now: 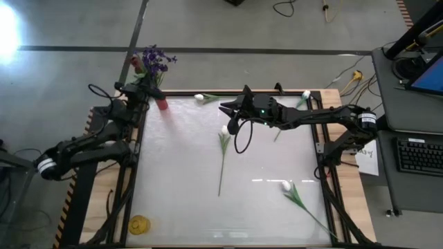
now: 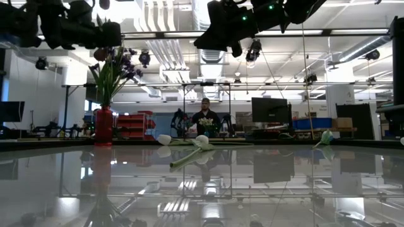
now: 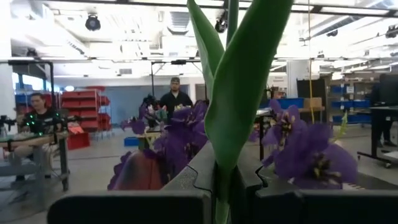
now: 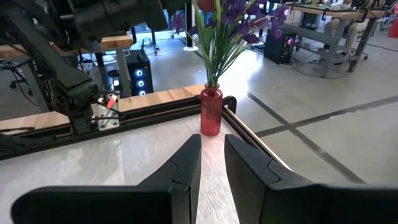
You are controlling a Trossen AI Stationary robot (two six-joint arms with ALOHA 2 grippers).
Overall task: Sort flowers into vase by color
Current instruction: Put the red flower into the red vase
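Note:
A red vase [image 1: 162, 104] stands at the table's far left corner and holds purple blossoms [image 1: 156, 59] on green stems [image 2: 108, 79]. My left gripper [image 1: 142, 88] is level with the bouquet, just left of it, shut on a green leaf and stem. A dark red bloom [image 3: 140, 174] shows beside the purple blossoms [image 3: 305, 155]. My right gripper [image 1: 225, 109] hovers over the far middle of the table, pointing at the vase [image 4: 211, 112], slightly open and empty. White tulips [image 1: 225, 129] [image 1: 200, 97] [image 1: 286, 185] lie flat on the table. My left gripper pinches a broad green leaf with a stem [image 3: 225, 155] between its two fingers. The fingers come from the table's left side, tipped a little upward. The leaf rises upright out of the fingers. Its lower end, and which bloom it belongs to, are hidden.
Another white tulip [image 1: 305, 95] lies at the far right corner. A yellow object [image 1: 139, 224] sits on the white table top at the near left. A black frame [image 1: 135, 159] rims the table. A cable loop [image 1: 242, 135] hangs under the right arm. People sit beyond the table [image 3: 176, 96].

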